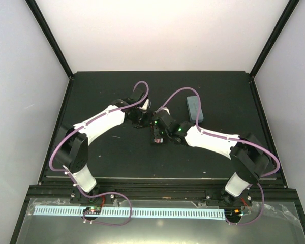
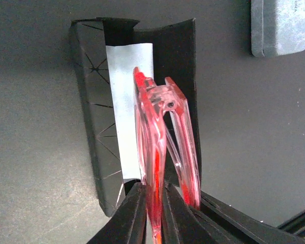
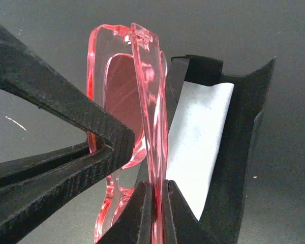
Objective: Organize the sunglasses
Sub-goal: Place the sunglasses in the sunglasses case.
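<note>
1. The left hand (image 2: 153, 198) is pinched shut on the red sunglasses (image 2: 165, 127), which are folded and stand on edge above the middle of the bench (image 1: 117, 157).
2. The right hand (image 3: 156, 190) is clamped tight on a thin edge of the same pair.
3. Below the sunglasses is an open black case (image 2: 91, 112) with a pale cloth (image 2: 124, 101) inside.
4. Farther off, a pale blue case (image 1: 193, 108) lies well apart.

Top view evenly lit, no hard shadows; walls (image 1: 157, 30) bright, black table (image 1: 117, 152) dim. Wrist views sharp on the red sunglasses (image 2: 150, 142), w/ small glare on frame; table behind them soft.
</note>
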Robot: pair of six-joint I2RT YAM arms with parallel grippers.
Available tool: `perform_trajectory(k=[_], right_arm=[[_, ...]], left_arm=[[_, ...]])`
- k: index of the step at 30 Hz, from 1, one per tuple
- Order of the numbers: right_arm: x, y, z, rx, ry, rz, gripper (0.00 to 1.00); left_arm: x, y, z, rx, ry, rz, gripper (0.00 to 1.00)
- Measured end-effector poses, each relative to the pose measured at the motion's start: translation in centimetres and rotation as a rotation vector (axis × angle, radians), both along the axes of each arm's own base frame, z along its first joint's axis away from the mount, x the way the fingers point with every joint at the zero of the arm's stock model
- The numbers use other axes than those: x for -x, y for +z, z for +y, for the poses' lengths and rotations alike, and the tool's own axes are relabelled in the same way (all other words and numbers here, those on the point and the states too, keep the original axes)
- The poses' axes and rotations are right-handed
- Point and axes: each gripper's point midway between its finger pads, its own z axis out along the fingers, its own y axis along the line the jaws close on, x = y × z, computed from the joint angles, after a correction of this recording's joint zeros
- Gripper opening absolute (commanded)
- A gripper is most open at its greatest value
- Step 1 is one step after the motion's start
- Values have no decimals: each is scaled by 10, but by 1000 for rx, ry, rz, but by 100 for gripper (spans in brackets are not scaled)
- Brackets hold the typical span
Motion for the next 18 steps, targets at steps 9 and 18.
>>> perform_trajectory(k=[9, 18], right_arm=[[-1, 6, -1, -20, -11, -4, 1], [-1, 8, 11, -115, 37, 21, 1]], left_arm=[[3, 6, -5, 38, -17, 6, 31], [8, 41, 3, 101, -13, -73, 39]])
